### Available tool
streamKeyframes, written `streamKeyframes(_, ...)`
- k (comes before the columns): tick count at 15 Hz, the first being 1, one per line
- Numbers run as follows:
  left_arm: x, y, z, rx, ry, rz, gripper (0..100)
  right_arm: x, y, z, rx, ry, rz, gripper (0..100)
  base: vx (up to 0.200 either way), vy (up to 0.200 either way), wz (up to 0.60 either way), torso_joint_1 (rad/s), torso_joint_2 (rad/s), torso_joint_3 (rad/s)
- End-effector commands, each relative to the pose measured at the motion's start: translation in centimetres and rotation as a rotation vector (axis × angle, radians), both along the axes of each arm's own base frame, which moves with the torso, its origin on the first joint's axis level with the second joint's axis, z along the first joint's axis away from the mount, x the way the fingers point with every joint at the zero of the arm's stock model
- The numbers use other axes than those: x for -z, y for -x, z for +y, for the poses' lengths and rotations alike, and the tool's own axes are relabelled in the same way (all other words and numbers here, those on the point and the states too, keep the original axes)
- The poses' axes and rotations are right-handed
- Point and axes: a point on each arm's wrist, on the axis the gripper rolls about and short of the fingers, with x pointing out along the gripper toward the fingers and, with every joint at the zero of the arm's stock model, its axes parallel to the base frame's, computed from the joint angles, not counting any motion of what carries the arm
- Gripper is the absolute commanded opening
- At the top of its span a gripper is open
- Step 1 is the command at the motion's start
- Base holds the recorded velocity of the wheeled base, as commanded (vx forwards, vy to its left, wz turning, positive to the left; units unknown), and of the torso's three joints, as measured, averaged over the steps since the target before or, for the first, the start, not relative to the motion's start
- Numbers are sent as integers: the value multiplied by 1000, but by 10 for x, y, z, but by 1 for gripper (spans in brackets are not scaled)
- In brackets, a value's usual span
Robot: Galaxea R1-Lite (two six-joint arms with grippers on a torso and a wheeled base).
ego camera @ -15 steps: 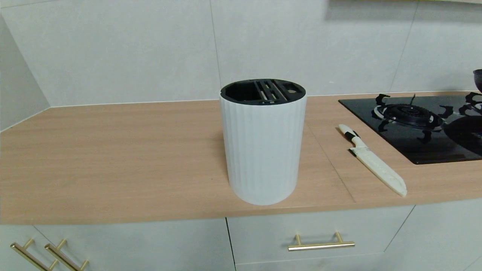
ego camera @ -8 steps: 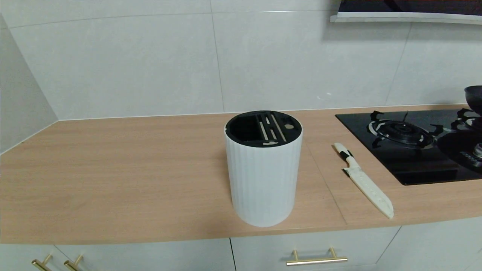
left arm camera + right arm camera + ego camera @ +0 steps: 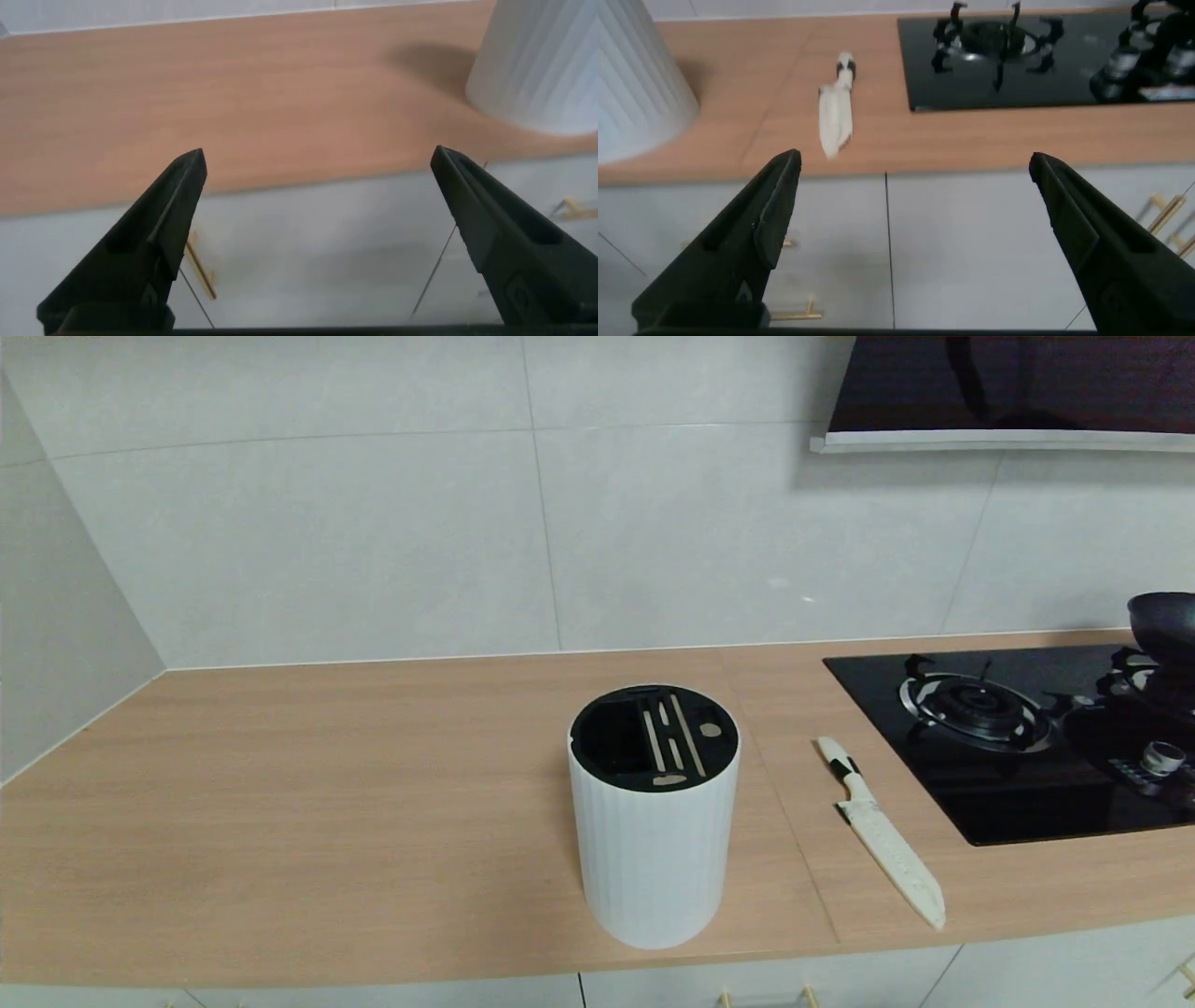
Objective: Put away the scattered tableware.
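the white knife lies flat on the counter at 3 o'clock of the ribbed holder, apart from it, with its tip toward 5 o'clock. the left claw and the right claw both stand wide apart.

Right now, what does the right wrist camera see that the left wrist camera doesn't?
Right wrist, not left: the knife lying flat on the counter, the stove, and the open right gripper. Left wrist, not right: the open left gripper and the counter stretch on the holder's left. Both: the white holder, the counter's front edge and the cabinet fronts below.
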Motion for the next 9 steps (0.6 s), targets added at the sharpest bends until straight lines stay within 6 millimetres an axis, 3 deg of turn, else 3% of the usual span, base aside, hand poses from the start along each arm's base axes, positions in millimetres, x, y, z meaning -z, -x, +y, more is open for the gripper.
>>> streamKeyframes(1,0,0,0,0,0,0,100,0,0,0,-1,0,1,100,0,0,0,266,-583,-310)
streamKeyframes(9,0,0,0,0,0,0,100,0,0,0,-1,-2,1,100,0,0,0,251,-519,-275)
